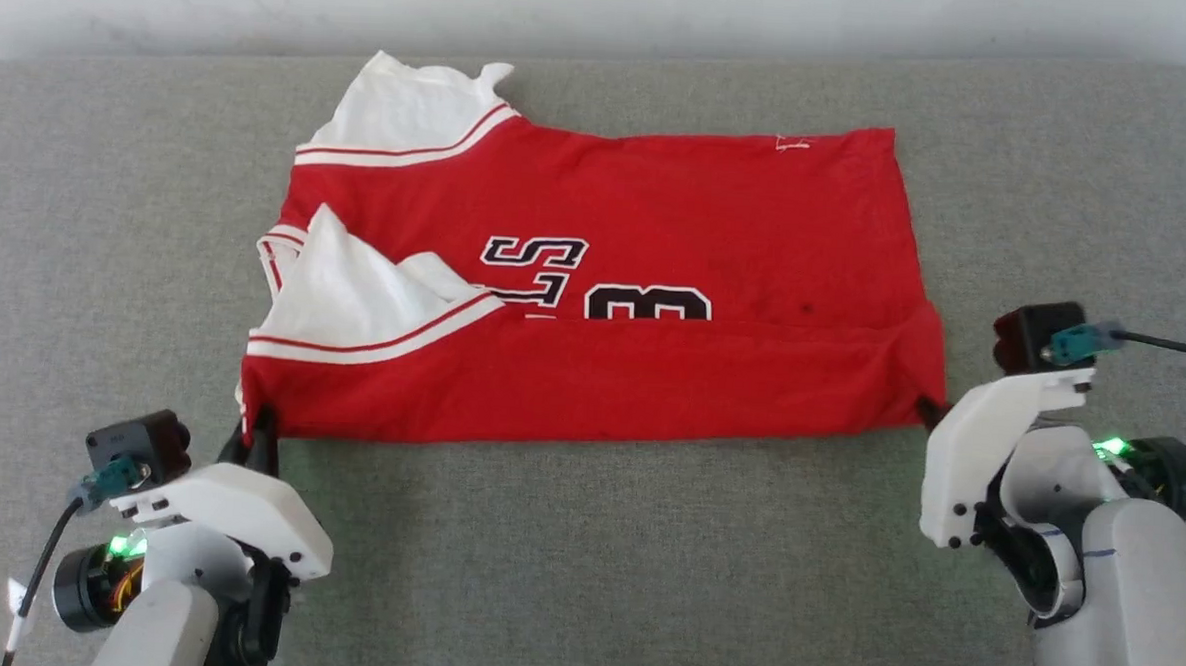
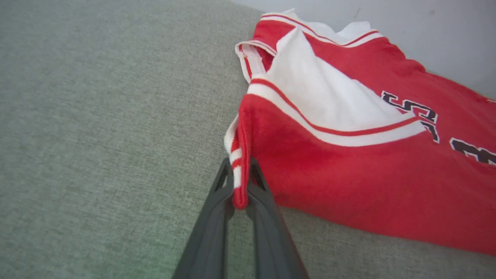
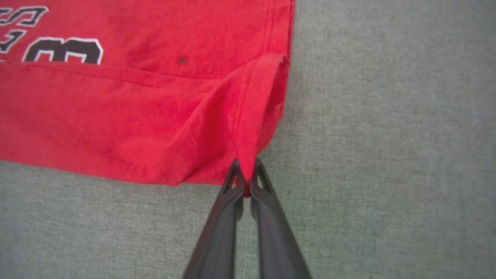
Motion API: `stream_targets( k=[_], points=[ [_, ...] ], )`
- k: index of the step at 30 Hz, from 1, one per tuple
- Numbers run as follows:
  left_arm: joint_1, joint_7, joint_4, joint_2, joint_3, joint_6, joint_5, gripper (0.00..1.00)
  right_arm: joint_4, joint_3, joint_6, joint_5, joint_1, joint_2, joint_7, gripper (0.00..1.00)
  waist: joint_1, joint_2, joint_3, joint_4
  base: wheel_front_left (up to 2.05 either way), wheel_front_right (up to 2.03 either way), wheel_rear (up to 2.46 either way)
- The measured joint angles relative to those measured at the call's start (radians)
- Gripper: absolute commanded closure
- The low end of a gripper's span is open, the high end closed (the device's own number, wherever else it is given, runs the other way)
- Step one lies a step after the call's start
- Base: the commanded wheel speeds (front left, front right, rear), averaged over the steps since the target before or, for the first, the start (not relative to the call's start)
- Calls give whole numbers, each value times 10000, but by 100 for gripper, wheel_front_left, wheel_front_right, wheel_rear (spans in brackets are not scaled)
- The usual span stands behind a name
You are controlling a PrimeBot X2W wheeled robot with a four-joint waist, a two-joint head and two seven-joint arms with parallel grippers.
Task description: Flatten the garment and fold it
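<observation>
The red jersey (image 1: pixel 658 226) lies on the grey fabric surface (image 1: pixel 583 553), nearer to its far edge. Its long axis runs left to right, with the white sleeves toward the left edge and the hem toward the right. The near long side is folded over and covers the lower part of the "3". The left fingers (image 2: pixel 215 224) are closed on the near left corner, at a striped band. The right fingers (image 3: pixel 226 221) are closed on the near right corner, at the hem. Both arms sit low, with the fingers pointing toward the far edge. I judge the coming fold must go away from the robot, across the short axis, with both corners kept level.
</observation>
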Motion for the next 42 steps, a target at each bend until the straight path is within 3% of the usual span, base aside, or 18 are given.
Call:
stream_targets(
  k=[5,8,12,17,23,29,30,31,32,33,34,42],
  points=[
    [151,-899,-50,61,10,19,407,100,-690,-259,0,140,601,4,-1312,100,-1,0,-308,6,0,0,0],
    [647,-1043,-382,221,21,244,642,100,-1227,-416,2,328,1289,12,-1593,100,-2,0,-532,7,0,0,0],
    [1425,-807,-1024,403,29,608,740,100,-2080,-612,13,355,2309,40,-1432,100,-3,0,-796,-6,0,0,0],
    [2594,217,-1916,752,-278,1003,869,100,-2769,-890,13,451,3529,61,-660,100,-3,0,-875,-92,0,0,0],
    [3275,1365,-2351,989,-732,1241,1011,100,-2550,-1080,13,612,4214,58,-337,100,-2,0,-675,-108,0,0,0],
    [3284,1559,-2293,924,-792,1233,750,100,-1626,-965,13,631,4193,42,-662,100,-2,0,-622,-86,0,0,0],
    [3283,1549,-2242,892,-773,1229,665,82,-1546,-953,13,633,4180,42,-773,100,-2,0,-651,-85,0,0,0],
    [3283,1544,-2197,872,-773,1218,625,39,-1448,-963,13,663,4174,40,-924,100,-2,0,-688,-84,0,0,0],
    [3284,1511,-2155,840,-754,1181,573,0,-1367,-953,13,752,4177,40,-1091,79,-2,0,-731,-82,0,0,0],
    [3286,1450,-2121,788,-725,1145,508,0,-1321,-953,12,865,4186,36,-1258,31,-2,0,-780,-78,0,0,0],
    [3291,1392,-2100,738,-706,1133,449,0,-1289,-965,12,968,4211,40,-1469,0,-2,0,-836,-73,0,0,0],
    [3176,-249,-2349,786,-470,706,761,0,-1877,-878,10,926,4254,33,-4711,0,-2,0,-1290,-81,0,0,0]
  ],
)
